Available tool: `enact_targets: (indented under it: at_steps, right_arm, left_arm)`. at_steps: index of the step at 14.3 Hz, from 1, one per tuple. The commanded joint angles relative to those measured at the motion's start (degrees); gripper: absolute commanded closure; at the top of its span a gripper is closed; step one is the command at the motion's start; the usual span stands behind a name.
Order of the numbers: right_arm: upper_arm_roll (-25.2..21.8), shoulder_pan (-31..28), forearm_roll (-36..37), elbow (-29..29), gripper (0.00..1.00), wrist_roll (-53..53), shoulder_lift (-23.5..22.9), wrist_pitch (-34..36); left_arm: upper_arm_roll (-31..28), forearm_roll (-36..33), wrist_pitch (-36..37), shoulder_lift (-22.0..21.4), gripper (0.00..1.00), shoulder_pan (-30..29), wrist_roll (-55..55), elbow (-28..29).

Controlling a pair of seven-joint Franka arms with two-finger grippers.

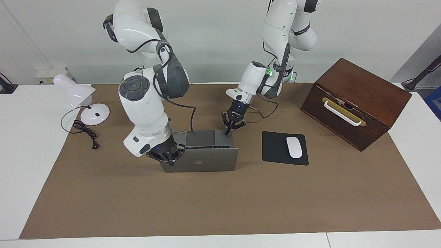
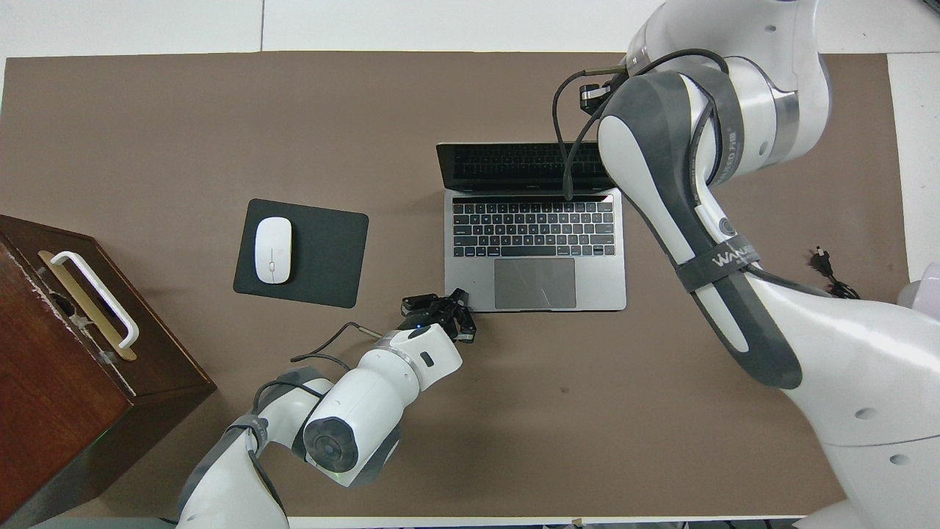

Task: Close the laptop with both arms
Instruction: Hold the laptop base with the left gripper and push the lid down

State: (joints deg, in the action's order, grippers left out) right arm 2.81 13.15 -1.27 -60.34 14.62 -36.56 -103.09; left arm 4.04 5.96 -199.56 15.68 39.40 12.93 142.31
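Observation:
The silver-grey laptop stands open on the brown mat, its lid upright with the apple logo facing away from the robots. Its black keys and grey trackpad show in the overhead view. My right gripper is at the lid's upper corner toward the right arm's end; in the overhead view the right arm hides it. My left gripper points down at the base's corner nearest the robots, toward the left arm's end. It also shows in the overhead view.
A black mouse pad with a white mouse lies beside the laptop toward the left arm's end. A brown wooden box with a white handle stands past it. A white lamp and its cord lie at the right arm's end.

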Motion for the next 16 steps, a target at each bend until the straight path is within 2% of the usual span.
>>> enact_targets:
  at_steps: [1, 10, 16]
  right_arm:
    - [0.18, -0.22, -1.28, -0.57, 1.0, 1.56, 0.79, 1.04]
    - [0.36, 0.04, -3.82, -1.09, 1.0, 3.14, 1.32, 5.43]
    - [0.36, -0.84, -9.62, -6.97, 1.0, 5.77, 4.3, 7.9]
  left_arm:
    - [-0.17, 0.02, -1.18, 2.07, 1.0, -0.9, -2.03, -0.98]
    - [-0.08, -0.15, -1.18, 2.42, 1.0, -3.02, -7.74, -0.72]
    - [-0.08, -0.24, -1.18, 3.39, 1.0, -2.84, -8.09, -0.72]
